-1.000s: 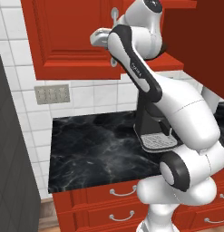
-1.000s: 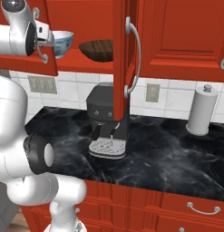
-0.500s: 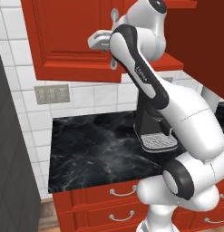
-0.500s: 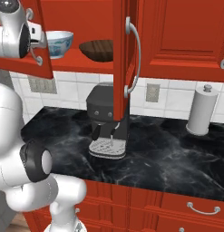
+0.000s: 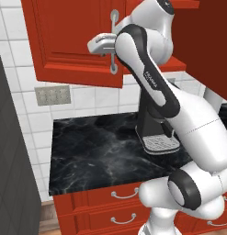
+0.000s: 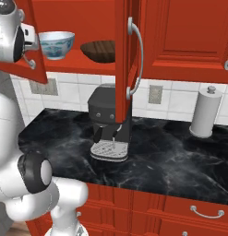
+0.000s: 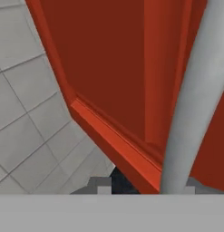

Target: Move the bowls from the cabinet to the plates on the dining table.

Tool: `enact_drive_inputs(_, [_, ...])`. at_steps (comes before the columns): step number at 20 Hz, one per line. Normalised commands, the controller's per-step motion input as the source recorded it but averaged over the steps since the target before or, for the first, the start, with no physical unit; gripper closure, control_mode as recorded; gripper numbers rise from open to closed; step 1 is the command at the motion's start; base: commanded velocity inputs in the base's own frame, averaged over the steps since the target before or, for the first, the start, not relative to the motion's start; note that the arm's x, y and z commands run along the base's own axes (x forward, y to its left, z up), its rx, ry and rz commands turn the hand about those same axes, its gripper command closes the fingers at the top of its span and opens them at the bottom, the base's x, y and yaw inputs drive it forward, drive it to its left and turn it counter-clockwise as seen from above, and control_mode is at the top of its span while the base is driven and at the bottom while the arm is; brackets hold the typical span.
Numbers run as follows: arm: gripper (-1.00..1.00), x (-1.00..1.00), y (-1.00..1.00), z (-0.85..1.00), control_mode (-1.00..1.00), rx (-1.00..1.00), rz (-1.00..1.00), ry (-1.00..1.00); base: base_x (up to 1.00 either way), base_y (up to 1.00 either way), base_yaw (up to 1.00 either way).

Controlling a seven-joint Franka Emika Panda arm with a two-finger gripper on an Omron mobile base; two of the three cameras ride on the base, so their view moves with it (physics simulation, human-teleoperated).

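The red cabinet (image 6: 78,65) stands with both doors swung out. On its shelf sit the two bowls: the white, blue-patterned one (image 6: 56,44) at the left and the dark wooden one (image 6: 98,50) beside it. My gripper (image 5: 102,46) is high up at the left door's (image 5: 73,41) silver handle (image 5: 114,42), also seen at the top left of the right base view (image 6: 30,41). In the hand view the handle (image 7: 195,99) runs between my gripper's (image 7: 145,186) tips with a gap beside it, so the jaws stand open. The plates and the dining table are out of view.
A black coffee machine (image 6: 108,124) stands on the black marble counter (image 6: 171,161) under the cabinet. The right door (image 6: 126,27) juts out edge-on with its handle (image 6: 137,55). A paper towel roll (image 6: 202,117) stands far right. A dark tall appliance (image 5: 14,160) bounds the left.
My hand and the left door have swung further out to the left, and the blue-patterned bowl now shows whole in the right base view.
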Motion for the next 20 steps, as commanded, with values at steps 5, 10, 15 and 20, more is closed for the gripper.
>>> enact_drive_inputs(5, [1.0, -0.55, 0.76, 0.0, -1.0, 0.0, 0.09, 0.0, 0.0, 0.0, 0.0])
enact_drive_inputs(10, [1.0, -0.52, 0.74, 0.0, -1.0, 0.0, 0.09, 0.0, 0.0, 0.0, 0.0])
enact_drive_inputs(15, [1.0, -0.72, 0.65, 0.0, -1.0, 0.0, 0.1, 0.0, 0.0, 0.0, 0.0])
enact_drive_inputs(20, [1.0, -0.9, 0.57, 0.0, -1.0, 0.0, 0.12, 0.0, 0.0, 0.0, 0.0])
